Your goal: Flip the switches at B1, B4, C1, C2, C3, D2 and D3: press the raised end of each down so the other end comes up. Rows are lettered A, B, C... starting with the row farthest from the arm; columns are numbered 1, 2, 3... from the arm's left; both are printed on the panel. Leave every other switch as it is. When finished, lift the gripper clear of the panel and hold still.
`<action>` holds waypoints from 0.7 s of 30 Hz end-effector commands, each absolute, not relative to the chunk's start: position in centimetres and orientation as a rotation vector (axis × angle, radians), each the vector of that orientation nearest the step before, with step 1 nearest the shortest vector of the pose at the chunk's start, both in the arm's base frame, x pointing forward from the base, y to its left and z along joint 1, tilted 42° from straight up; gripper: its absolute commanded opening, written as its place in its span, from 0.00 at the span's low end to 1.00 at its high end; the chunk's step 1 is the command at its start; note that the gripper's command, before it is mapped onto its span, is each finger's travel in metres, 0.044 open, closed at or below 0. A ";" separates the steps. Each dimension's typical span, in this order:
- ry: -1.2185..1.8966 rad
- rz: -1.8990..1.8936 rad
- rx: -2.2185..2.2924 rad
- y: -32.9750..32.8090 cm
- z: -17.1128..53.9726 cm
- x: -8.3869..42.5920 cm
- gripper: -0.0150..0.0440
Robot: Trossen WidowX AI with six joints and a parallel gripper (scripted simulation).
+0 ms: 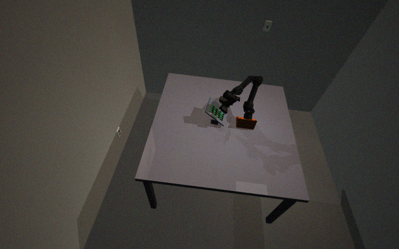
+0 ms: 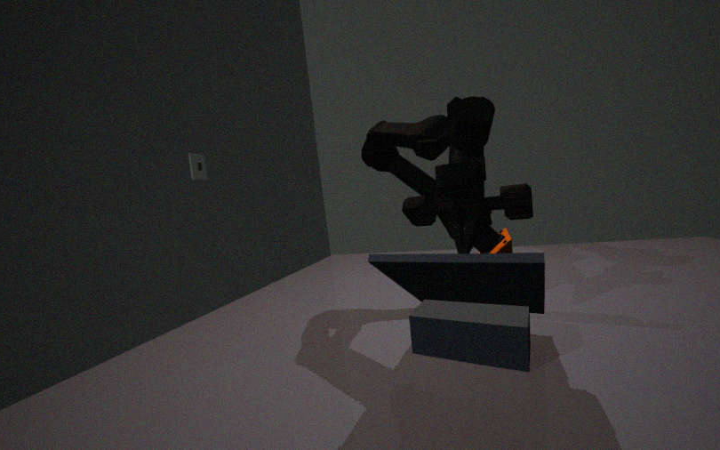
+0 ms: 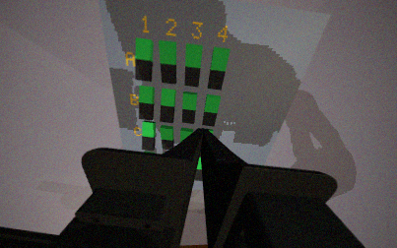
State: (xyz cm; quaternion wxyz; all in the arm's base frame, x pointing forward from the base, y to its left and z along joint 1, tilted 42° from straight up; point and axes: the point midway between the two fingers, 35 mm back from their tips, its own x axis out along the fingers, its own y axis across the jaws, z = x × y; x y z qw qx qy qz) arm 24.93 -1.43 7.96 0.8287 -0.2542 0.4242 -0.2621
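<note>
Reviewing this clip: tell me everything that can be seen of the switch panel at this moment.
The switch panel is a flat grey board, tilted on a dark block on the table. Orange column numbers 1 to 4 and row letters A, B, C are printed on it. Its rocker switches each show a green half above a dark half; rows A and B show fully, rows C and D partly, the rest hidden by the tool, shut and empty, tip over row C near column 3; contact cannot be judged.

One panel (image 3: 253,93), many visible switches (image 3: 167,104), one claw (image 3: 202,134).
</note>
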 end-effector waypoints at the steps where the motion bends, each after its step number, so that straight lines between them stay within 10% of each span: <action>1: 0.897 -0.571 -0.542 0.7 10.6 23.2 0.25; 21: 0.897 -0.570 -0.538 5.0 4.2 21.3 0.25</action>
